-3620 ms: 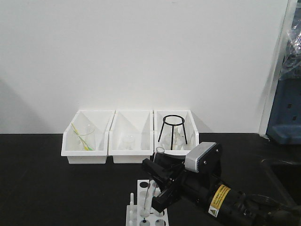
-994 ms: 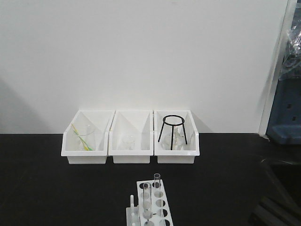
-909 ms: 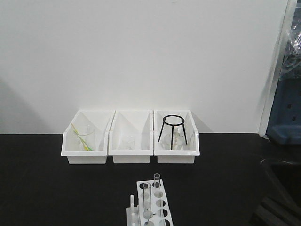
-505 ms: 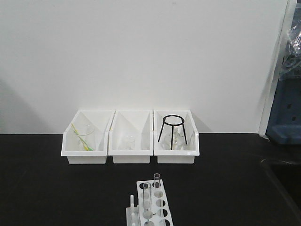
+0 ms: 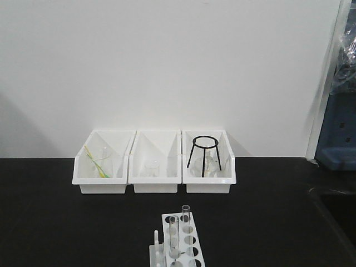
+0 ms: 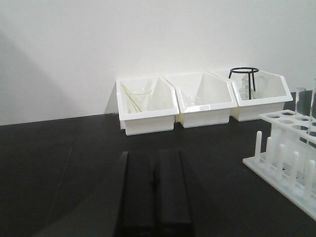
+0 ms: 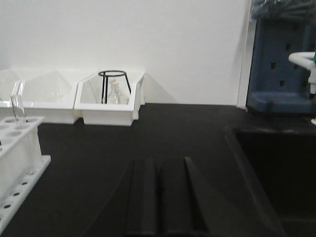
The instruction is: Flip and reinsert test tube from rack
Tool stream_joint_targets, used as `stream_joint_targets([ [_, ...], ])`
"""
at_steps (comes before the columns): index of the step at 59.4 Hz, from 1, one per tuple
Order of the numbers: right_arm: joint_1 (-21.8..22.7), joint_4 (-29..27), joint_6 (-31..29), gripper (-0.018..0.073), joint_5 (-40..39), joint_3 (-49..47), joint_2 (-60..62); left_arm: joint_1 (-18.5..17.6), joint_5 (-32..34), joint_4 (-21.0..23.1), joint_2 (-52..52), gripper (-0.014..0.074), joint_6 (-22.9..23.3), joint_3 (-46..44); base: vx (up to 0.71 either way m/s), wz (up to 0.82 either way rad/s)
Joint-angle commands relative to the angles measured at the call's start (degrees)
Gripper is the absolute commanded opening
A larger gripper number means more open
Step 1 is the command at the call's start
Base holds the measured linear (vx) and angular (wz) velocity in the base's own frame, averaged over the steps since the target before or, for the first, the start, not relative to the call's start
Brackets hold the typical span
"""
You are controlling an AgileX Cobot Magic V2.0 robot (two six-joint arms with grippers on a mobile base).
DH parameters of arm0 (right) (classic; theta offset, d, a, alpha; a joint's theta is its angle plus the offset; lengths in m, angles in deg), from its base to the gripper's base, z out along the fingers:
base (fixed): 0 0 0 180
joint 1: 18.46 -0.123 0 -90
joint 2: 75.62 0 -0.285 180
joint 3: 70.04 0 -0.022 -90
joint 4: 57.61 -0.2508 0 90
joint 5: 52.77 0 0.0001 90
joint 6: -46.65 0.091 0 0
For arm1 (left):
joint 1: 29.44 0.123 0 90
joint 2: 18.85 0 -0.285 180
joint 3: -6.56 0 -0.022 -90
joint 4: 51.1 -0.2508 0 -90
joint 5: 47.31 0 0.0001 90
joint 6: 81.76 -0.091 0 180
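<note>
While both arms are resting low on the black table (image 5: 67, 222), the left gripper (image 6: 153, 197) and right gripper (image 7: 163, 197) are showing jaws pressed together, empty. Two slender clear glass test tubes (image 5: 185, 218) are standing upright in the small white plastic rack (image 5: 179, 245).

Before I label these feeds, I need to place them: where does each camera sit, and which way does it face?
Front view: raised, facing the wall across the black table; sees three bins, rack; no robot part.
Left wrist: low, behind the shut left gripper, facing the bins; rack at right.
Right wrist: low, behind the shut right gripper, facing the wall; rack at left.
All three share the tripod.
</note>
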Motion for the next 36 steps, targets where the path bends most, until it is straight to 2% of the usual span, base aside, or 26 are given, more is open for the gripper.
stream_joint_targets([
  [1, 0.4, 0.7, -0.8, -0.0011, -3.6, 0.2, 1.0, 0.0, 4.7, 0.0, 0.4, -0.0006, 0.1, -0.3, 0.00, 0.00],
  [36, 0.4, 0.6, -0.8, -0.0011, -3.0, 0.2, 0.9, 0.0, 4.7, 0.0, 0.4, -0.0006, 0.1, -0.3, 0.00, 0.00],
])
